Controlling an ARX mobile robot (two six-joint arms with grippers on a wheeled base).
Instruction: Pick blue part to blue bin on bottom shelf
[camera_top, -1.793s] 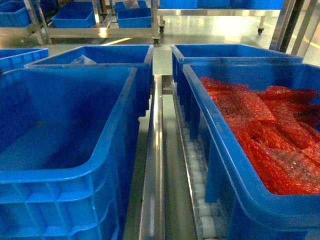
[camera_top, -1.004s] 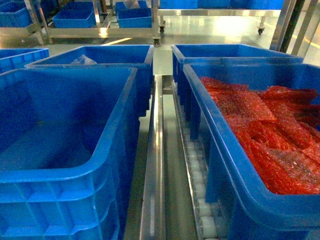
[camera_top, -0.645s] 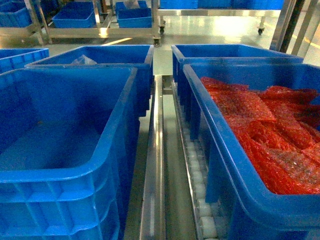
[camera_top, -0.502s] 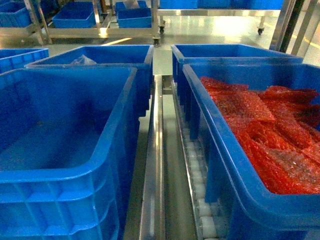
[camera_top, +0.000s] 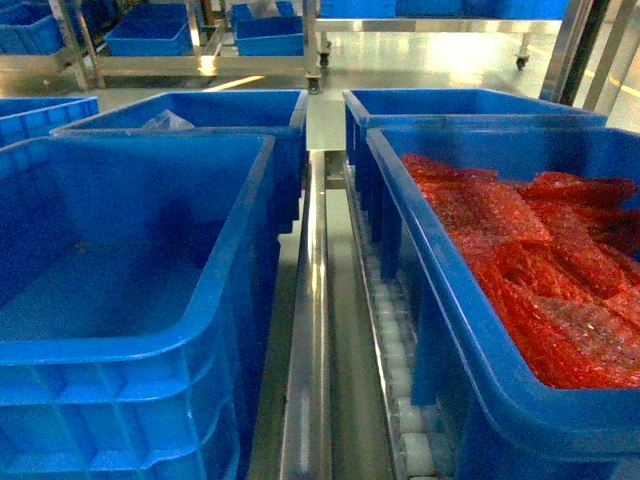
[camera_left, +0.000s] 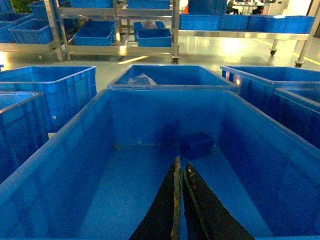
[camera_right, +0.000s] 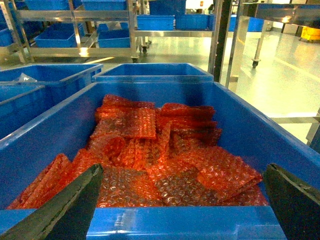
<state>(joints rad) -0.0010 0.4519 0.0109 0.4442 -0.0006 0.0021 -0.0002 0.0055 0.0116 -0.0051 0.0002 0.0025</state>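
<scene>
In the left wrist view a small dark blue part (camera_left: 196, 145) lies on the floor of a large blue bin (camera_left: 65, 165), near its far wall. My left gripper (camera_left: 181, 162) hangs over that bin floor just short of the part, its dark fingers shut together with nothing between them. The same bin (camera_top: 215, 300) fills the left of the head view, where neither the part nor either gripper shows. It rests on the bottom shelf, whose steel rail (camera_top: 312, 300) and white roller track (camera_top: 395, 360) run between the bins. My right gripper (camera_right: 182, 170) is wide open over another bin's near rim.
The right-hand blue bin (camera_top: 430, 290) holds several red bubble-wrap sheets (camera_right: 150, 155). Two more blue bins (camera_top: 180, 110) (camera_top: 460, 100) stand behind, the left one with a clear bag inside. Steel racks with blue bins (camera_top: 150, 35) line the far floor.
The bins and their contents have stayed put. Only a faint shadow on the left bin's inner wall has shifted slightly.
</scene>
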